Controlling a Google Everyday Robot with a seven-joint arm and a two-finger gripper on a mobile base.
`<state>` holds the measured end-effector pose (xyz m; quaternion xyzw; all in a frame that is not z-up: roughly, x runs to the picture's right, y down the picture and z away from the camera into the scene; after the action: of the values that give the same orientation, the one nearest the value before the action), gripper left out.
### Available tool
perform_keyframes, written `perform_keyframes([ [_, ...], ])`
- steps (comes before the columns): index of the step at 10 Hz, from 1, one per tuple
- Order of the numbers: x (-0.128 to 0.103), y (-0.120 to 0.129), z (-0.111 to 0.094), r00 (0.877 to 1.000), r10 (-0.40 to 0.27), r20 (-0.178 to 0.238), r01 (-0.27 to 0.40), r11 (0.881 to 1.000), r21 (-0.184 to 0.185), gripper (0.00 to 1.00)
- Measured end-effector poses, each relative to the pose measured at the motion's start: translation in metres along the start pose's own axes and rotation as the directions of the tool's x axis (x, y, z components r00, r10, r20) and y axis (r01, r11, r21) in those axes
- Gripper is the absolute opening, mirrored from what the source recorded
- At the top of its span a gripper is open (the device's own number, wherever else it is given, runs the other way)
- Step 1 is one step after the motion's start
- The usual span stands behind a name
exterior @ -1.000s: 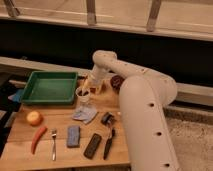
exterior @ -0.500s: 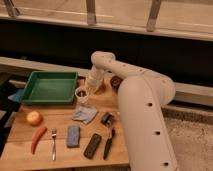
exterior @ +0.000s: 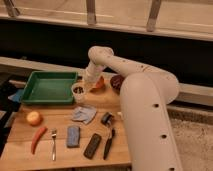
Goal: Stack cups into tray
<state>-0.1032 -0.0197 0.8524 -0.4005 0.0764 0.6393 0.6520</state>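
White cup point(exterior: 78, 93) hangs upright below gripper point(exterior: 88, 85).

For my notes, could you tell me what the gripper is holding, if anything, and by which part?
The gripper is holding the white cup beside the tray, by its rim.

orange bowl point(exterior: 99, 83) part-hidden by arm | end effector point(exterior: 86, 86) blurred

The gripper point(exterior: 86, 82), smooth white plastic, hangs over the white paper-like cup point(exterior: 78, 93). The tray point(exterior: 49, 88) looks like glossy green plastic, the desk point(exterior: 60, 150) matt pale wood, the crumpled rag point(exterior: 83, 114) soft grey cloth.
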Motion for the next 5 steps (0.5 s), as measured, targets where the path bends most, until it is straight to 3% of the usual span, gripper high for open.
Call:
perform_keyframes([
  [2,-0.001,0.028,-0.038,0.998,-0.056,0.042,0.056,0.998,0.008,0.0],
  [5,-0.005,0.053,-0.075,0.987,-0.128,0.097,0.126,0.992,0.024,0.0],
])
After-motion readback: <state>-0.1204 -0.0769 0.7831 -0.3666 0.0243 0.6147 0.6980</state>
